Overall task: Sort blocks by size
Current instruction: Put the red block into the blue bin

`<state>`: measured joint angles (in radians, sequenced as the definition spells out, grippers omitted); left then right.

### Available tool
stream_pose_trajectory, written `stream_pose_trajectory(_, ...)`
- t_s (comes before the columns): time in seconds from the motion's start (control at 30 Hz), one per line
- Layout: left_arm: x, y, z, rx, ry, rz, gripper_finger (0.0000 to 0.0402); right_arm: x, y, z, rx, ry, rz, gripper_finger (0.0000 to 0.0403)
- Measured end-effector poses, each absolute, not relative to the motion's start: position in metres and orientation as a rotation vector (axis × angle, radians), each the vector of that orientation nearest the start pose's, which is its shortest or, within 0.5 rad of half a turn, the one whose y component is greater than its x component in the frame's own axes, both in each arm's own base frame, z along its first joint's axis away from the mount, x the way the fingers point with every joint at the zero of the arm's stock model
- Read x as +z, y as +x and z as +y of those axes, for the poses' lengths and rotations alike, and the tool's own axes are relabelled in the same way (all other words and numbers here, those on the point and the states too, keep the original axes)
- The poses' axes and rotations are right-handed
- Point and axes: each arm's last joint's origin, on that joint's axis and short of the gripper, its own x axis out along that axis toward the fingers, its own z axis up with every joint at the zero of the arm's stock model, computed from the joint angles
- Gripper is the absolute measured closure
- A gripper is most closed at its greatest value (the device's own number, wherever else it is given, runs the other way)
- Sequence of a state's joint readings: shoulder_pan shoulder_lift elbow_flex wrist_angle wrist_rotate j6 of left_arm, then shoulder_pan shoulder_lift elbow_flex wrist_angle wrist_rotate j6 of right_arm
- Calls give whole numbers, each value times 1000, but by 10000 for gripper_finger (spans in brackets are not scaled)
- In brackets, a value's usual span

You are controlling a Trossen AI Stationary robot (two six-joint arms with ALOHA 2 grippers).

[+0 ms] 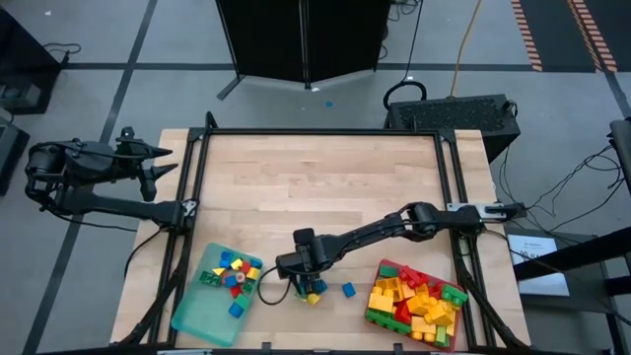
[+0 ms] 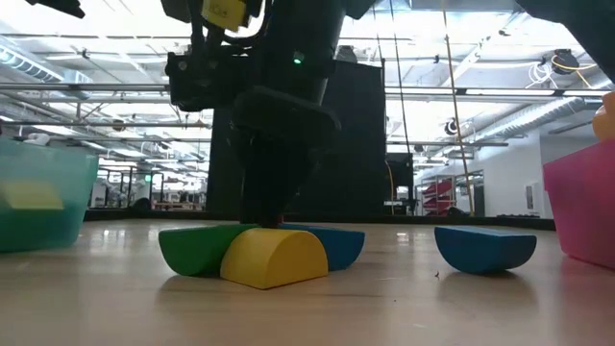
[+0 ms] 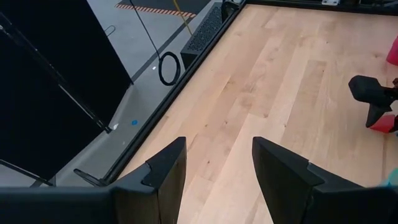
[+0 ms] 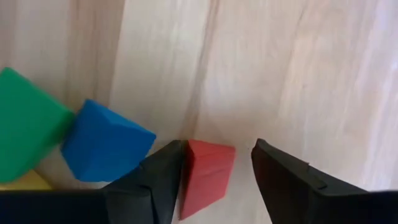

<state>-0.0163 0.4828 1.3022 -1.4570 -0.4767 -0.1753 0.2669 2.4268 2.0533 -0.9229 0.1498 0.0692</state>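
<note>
Our right gripper point(image 4: 214, 180) is down on the table with fingers spread around a small red block point(image 4: 207, 174), not yet pinching. Blue point(image 4: 102, 149) and green point(image 4: 25, 134) blocks crowd alongside, so we aim carefully. Left gripper point(image 3: 214, 177) waits open at the far corner.

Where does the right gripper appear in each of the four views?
High view: right gripper lower centre.
Low view: gripper centre, behind yellow block.
Left wrist view: likely dark shape at right edge.
Right wrist view: fingers bottom, open around red block.
Shared landmark: loose block cluster beneath it.
</note>
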Motion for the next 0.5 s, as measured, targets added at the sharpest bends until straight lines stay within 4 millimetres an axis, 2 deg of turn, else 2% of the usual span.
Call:
stream_pose_trajectory(0.13, 390, -15, 14, 497, -10, 582, 214, 150, 479, 125, 78, -130, 1284, 216)
stream_pose_trajectory(0.3, 390, -15, 14, 497, -9, 582, 214, 145, 478, 125, 82, -122, 1291, 219)
stream_pose_trajectory(0.4, 390, -15, 14, 496, -6, 583, 214, 142, 476, 125, 75, -112, 1301, 244)
stream_pose_trajectory(0.5, 390, -15, 14, 495, -2, 584, 214, 140, 474, 125, 64, -99, 1310, 289)
